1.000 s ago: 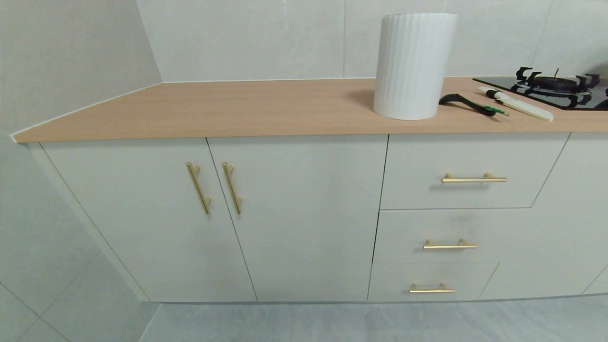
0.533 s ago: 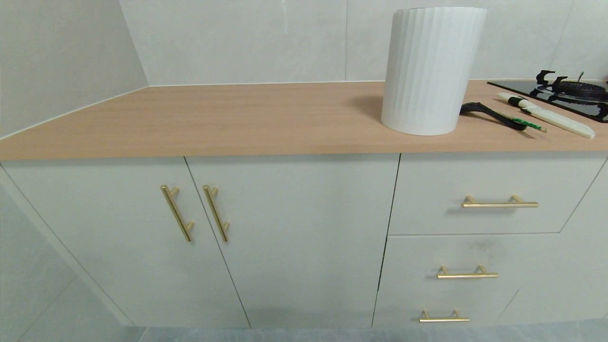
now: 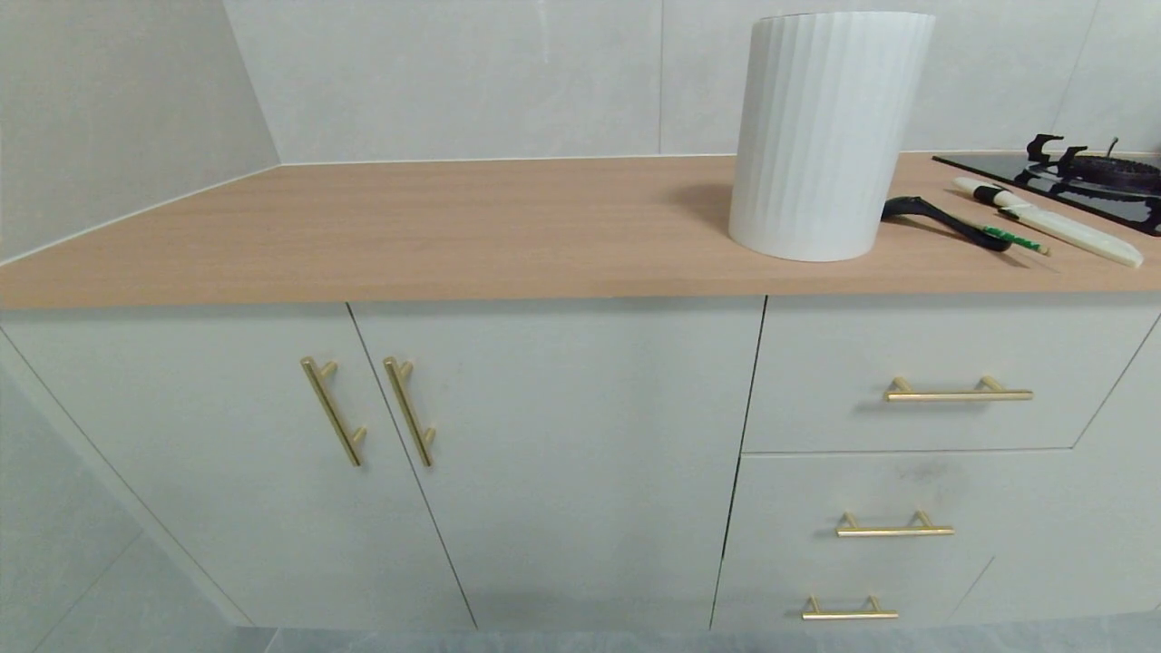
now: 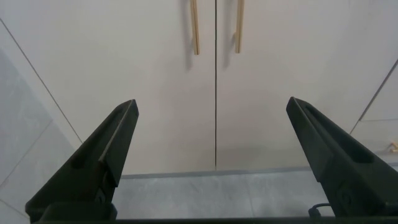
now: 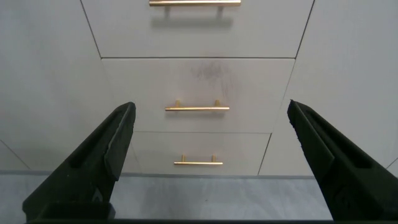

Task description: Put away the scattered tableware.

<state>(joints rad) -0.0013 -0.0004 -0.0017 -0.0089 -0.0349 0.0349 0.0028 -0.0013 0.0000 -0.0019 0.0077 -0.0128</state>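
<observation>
I've got a wooden desk [image 3: 453, 227], its left stretch bare. Toward the right a tall white ribbed holder [image 3: 830, 136] stands upright on it. Just beside the holder, farther right, a black curved utensil [image 3: 943, 220] lies flat, with a thin green stick [image 3: 1020, 241] close against its end and a cream knife [image 3: 1057, 225] alongside. A black hob [image 3: 1079, 181] sits at the right end of the desk, behind them.
</observation>
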